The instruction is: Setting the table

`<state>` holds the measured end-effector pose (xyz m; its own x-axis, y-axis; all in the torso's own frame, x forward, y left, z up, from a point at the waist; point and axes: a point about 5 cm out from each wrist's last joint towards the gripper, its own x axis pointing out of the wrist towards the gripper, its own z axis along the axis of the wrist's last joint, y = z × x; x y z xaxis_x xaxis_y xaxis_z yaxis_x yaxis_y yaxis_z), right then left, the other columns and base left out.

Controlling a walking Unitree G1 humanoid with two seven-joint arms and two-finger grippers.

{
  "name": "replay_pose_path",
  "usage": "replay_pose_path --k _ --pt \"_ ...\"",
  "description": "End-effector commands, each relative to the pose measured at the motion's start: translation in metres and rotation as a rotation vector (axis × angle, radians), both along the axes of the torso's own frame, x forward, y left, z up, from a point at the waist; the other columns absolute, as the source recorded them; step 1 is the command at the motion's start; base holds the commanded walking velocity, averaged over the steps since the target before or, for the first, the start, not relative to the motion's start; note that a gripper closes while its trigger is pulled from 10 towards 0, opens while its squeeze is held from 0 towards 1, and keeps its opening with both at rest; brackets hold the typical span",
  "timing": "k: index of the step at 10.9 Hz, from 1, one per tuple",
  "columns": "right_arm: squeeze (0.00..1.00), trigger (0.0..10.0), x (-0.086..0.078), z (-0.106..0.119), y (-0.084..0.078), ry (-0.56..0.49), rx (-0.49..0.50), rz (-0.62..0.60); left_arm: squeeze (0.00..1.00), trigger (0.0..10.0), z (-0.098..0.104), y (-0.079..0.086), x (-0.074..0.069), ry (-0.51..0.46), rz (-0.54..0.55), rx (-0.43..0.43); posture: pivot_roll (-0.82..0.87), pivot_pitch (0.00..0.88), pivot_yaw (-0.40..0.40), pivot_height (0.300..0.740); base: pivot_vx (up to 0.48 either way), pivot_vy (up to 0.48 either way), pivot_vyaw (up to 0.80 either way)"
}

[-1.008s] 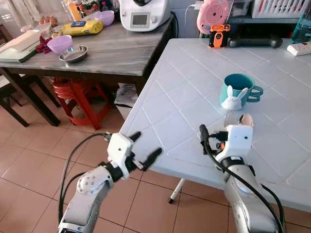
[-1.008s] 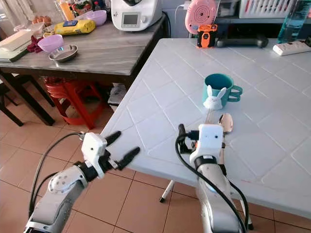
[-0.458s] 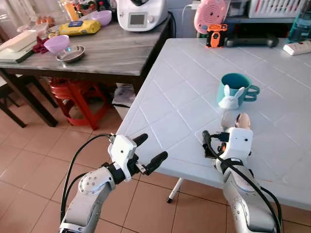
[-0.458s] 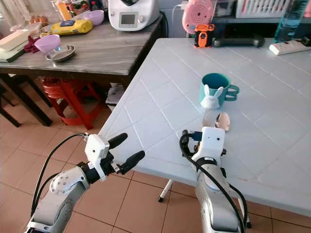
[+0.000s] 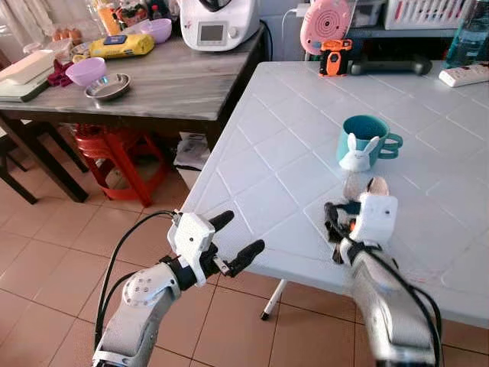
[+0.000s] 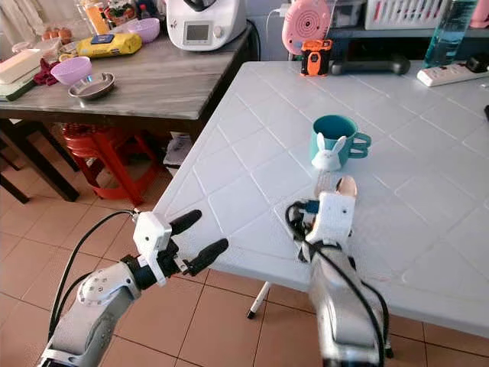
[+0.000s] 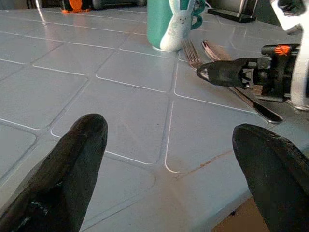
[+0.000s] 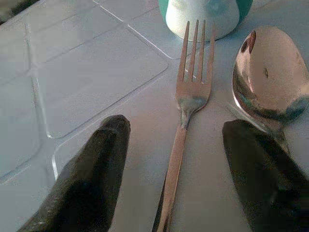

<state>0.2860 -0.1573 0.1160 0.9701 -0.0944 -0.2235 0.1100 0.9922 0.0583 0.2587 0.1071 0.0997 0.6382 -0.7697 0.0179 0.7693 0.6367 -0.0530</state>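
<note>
1. Since a second ago: right gripper (image 8: 169, 159) has eased forward toward the cutlery; left gripper (image 5: 238, 238) is still open beside the table edge.
2. White tiled-pattern plastic table (image 5: 267, 153): landmark; carries all task items.
3. Teal ceramic mug with white rabbit figure (image 5: 365, 142): upright, mid-table.
4. Silver metal spoon (image 8: 268, 82): bowl shiny, lying just in front of the mug, beside the fork.
5. Silver metal fork (image 8: 190, 92): tines nearly touching the mug, handle running between the right gripper's spread, empty fingers.
6. Step in hand, judged: cutlery placed or about to be adjusted; next move calls for closing on the fork handle or withdrawing cleanly.
</note>
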Motion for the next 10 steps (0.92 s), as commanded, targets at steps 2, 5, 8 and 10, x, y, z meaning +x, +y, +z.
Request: replay_pose_path --k 2,5,8,10 --pt "0.0 0.0 0.003 -0.01 0.004 0.075 -0.005 0.016 0.0 10.0 0.001 0.005 0.0 -0.015 0.002 0.012 -0.13 0.085 0.136 0.74 0.0 0.0 0.0" --pt "0.0 0.0 0.004 -0.016 0.007 0.122 -0.011 0.031 0.0 10.0 -0.001 0.006 0.0 -0.01 0.003 0.008 -0.12 0.087 0.135 0.74 0.0 0.0 0.0" --pt "0.0 0.0 0.003 -0.022 0.008 0.152 0.0 0.038 0.0 10.0 -0.001 0.006 0.0 -0.01 -0.003 0.007 -0.13 0.085 0.143 0.74 0.0 0.0 0.0" --pt "0.0 0.0 0.001 -0.024 0.006 0.165 0.013 0.028 0.0 10.0 -0.002 0.004 -0.001 -0.002 -0.022 0.001 -0.13 0.087 0.145 0.74 0.0 0.0 0.0"
